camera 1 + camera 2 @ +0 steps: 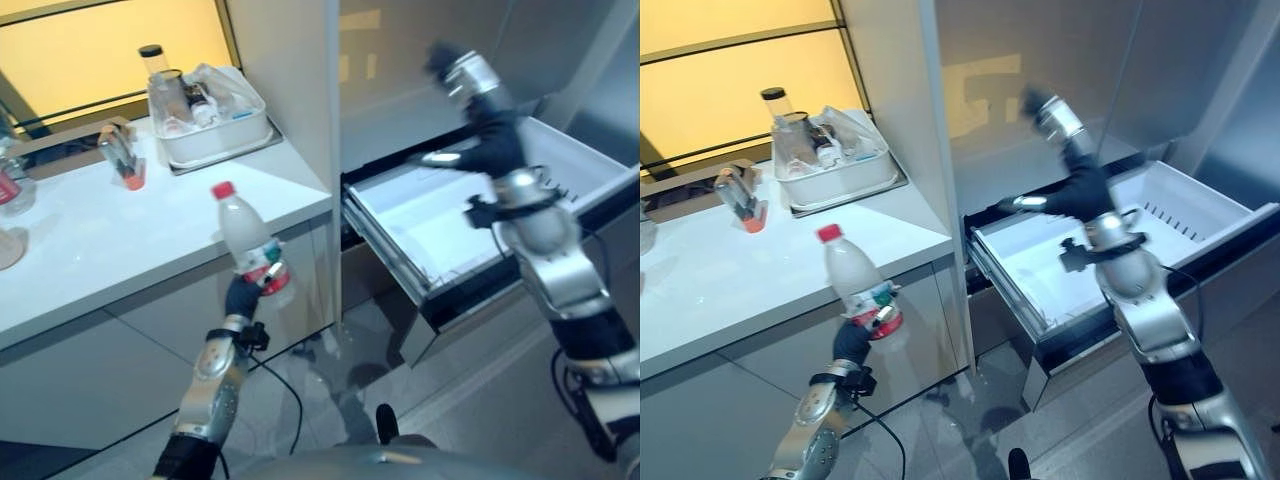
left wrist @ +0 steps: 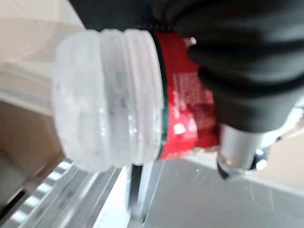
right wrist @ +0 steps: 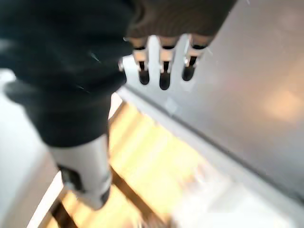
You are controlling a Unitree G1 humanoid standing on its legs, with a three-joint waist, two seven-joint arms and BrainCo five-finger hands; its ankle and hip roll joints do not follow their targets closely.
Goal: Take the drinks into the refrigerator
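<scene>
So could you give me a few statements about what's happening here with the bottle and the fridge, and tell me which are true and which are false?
1. The left hand is curled round a plastic bottle with a red cap. True.
2. The bottle already lies in the open refrigerator drawer. False: it is held up in front of the white counter, and nothing shows in the drawer.
3. The right hand is gripping the drawer's front edge. False: it is raised above the drawer, fingers straight, holding nothing.
4. A white tray of containers stands on the counter. True.
5. The refrigerator drawer is shut. False: it is pulled out.
</scene>
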